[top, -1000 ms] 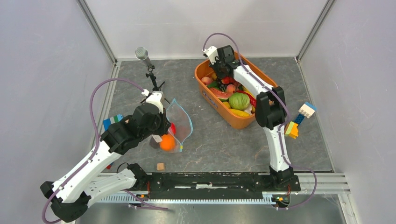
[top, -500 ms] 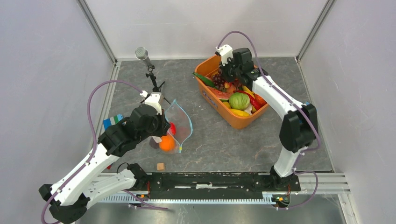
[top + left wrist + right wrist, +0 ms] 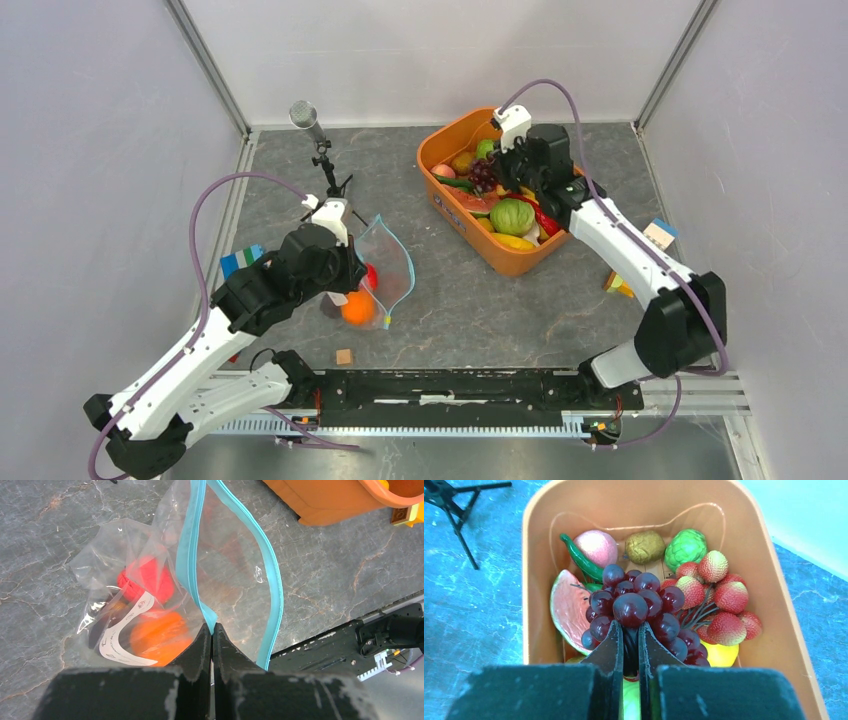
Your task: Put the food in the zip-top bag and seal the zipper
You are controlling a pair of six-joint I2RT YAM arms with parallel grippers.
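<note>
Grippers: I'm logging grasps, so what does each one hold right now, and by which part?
Left gripper pinches the zip-top bag by its zipper. Right gripper pinches the grape bunch near its middle.

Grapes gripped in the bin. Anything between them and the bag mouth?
Only the orange bin's wall facing the zip-top bag, which the grape bunch must be lifted over. Beyond it the table is bare up to the bag, whose mouth the left hand holds open. The microphone stand sits behind that line.
</note>
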